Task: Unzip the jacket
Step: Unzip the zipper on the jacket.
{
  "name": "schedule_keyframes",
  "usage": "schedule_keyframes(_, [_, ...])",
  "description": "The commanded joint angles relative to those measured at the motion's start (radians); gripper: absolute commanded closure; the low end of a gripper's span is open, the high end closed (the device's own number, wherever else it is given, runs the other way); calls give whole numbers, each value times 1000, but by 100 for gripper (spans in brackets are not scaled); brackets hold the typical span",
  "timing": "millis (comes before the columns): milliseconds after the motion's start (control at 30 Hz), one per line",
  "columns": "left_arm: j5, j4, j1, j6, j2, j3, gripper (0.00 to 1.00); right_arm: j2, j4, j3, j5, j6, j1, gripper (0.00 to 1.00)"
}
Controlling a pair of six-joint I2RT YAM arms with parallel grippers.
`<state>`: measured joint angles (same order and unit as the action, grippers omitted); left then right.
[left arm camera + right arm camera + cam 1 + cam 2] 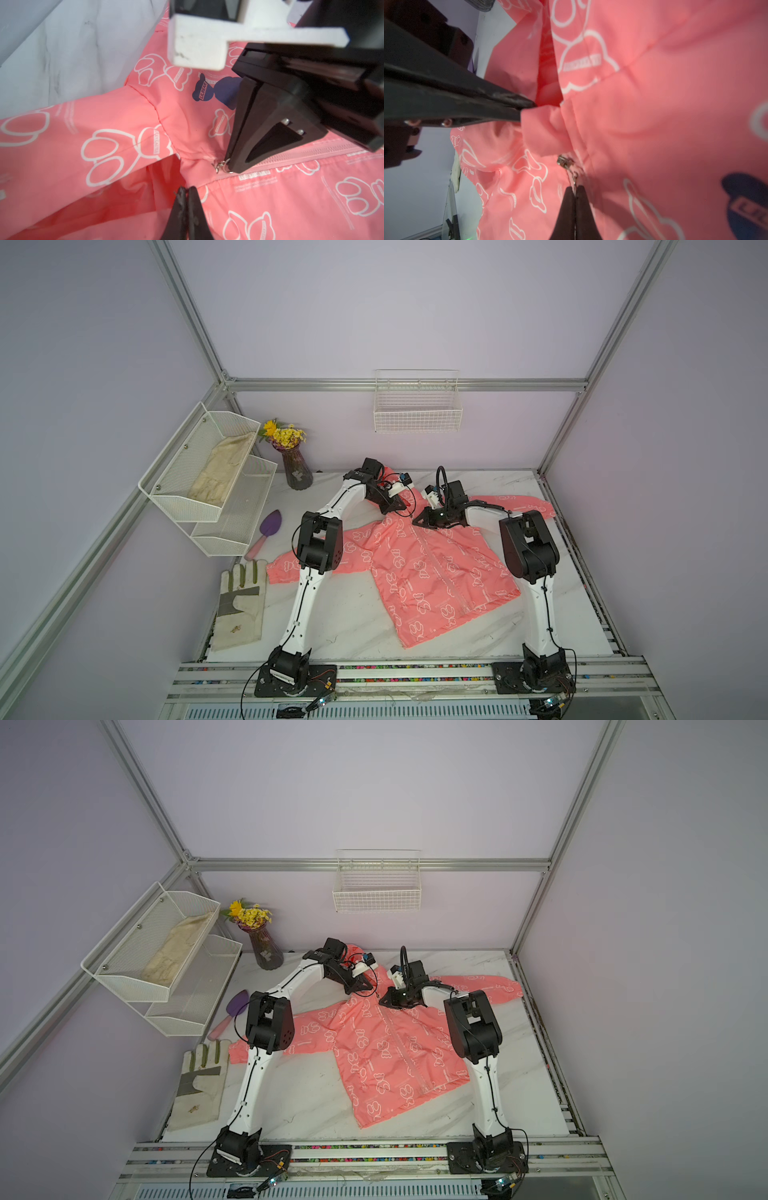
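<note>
— Where's the jacket (419, 572)?
— Flat on the worktop (353, 614), right of the middle, hood toward the back edge, zipper (291, 160) done up.
— The pincers?
— Left gripper (188, 190) closed, nipping the collar (542, 128); right gripper (575, 190) closed on the ring pull (222, 165).

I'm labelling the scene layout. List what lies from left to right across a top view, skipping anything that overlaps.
work glove → vase of yellow flowers → white wire wall basket. The jacket spans too wide to place.
</note>
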<state>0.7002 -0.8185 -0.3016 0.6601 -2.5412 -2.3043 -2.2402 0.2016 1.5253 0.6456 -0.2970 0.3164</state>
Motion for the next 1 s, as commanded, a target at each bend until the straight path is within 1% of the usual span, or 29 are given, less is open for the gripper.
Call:
schedule_keyframes(0, [-40, 114, 34, -82, 95, 4, 100, 44, 30, -67, -51, -43, -1, 100])
schedule_keyframes(200, [-147, 205, 35, -131, 99, 43, 100, 115, 66, -172, -87, -72, 15, 100])
schedule_keyframes(433, [-309, 250, 34, -134, 78, 45, 100, 269, 252, -311, -185, -68, 29, 100])
schedule_keyframes(533, [-324, 257, 35, -128, 68, 47, 100, 350, 338, -391, -201, -69, 29, 100])
schedule_keyframes(733, [-341, 313, 30, -109, 69, 98, 100, 541, 367, -602, -197, -194, 39, 100])
schedule_keyframes(867, [-354, 334, 30, -99, 67, 116, 100, 658, 419, -699, -248, -281, 39, 100])
schedule_keyframes(967, [-360, 347, 30, -102, 63, 120, 100, 749, 464, -764, -254, -365, 39, 100])
